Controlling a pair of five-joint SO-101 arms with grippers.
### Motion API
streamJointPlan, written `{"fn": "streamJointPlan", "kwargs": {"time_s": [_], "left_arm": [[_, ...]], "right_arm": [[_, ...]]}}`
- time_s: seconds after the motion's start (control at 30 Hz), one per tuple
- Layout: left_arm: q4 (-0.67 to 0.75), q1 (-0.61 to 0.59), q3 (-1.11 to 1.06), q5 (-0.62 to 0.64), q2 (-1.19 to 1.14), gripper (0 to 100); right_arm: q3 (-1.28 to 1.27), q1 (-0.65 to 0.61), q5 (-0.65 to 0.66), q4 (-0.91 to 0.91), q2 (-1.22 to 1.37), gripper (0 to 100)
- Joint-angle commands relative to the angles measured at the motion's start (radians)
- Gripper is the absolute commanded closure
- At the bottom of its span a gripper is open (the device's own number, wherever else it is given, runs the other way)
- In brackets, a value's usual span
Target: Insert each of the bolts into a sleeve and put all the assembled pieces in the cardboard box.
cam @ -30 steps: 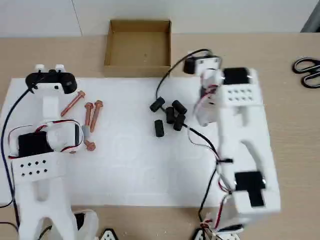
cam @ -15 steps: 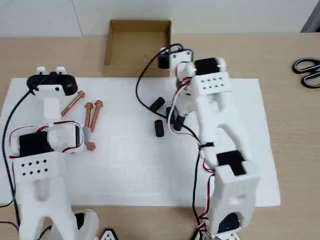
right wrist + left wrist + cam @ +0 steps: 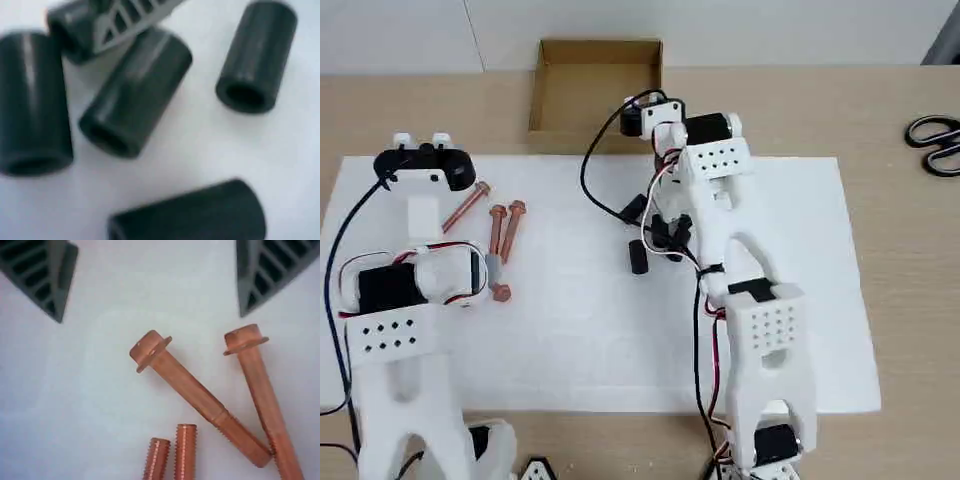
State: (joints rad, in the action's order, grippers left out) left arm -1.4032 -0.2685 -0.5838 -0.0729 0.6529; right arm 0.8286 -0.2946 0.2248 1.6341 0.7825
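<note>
Bolts (image 3: pixel 200 395): rigid metal, judged weighty; grip mid-shank. Left claw (image 3: pixel 150 312) hung open over them. Sleeves (image 3: pixel 135 100): smooth, stiff, liable to roll; pinch across barrel. Right claw (image 3: pixel 120 22): couldn't tell state.

— Where to find the bolts (image 3: pixel 497 230)?
— On the sheet's (image 3: pixel 570 340) left part, well apart from the sleeves (image 3: pixel 638 257) at its middle.
— And the box (image 3: pixel 595 95)?
— Behind the sheet, on the counter (image 3: pixel 880 100); scissors (image 3: pixel 935 143) far right.

White arms (image 3: pixel 765 335) with black motors (image 3: pixel 385 288) and black cables (image 3: pixel 583 172).
</note>
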Motion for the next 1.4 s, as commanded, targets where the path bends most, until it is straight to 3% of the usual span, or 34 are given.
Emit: {"fn": "streamJointPlan", "kwargs": {"time_s": [0.0, 0.7, 1.0, 1.37], "left_arm": [[0.008, -0.005, 0.004, 0.005, 0.005, 79], [0.008, -0.003, 0.002, 0.005, -0.002, 79], [0.011, -0.003, 0.002, 0.005, 0.003, 79], [0.012, 0.0, 0.005, 0.005, 0.005, 79]], "right_arm": [[0.087, -0.002, 0.011, -0.001, 0.025, 86.2], [0.101, -0.013, 0.038, -0.024, 0.153, 86.8], [0.101, 0.05, 0.072, -0.016, 0.148, 95.9], [0.095, 0.108, 0.068, 0.085, -0.14, 95.9]]}}
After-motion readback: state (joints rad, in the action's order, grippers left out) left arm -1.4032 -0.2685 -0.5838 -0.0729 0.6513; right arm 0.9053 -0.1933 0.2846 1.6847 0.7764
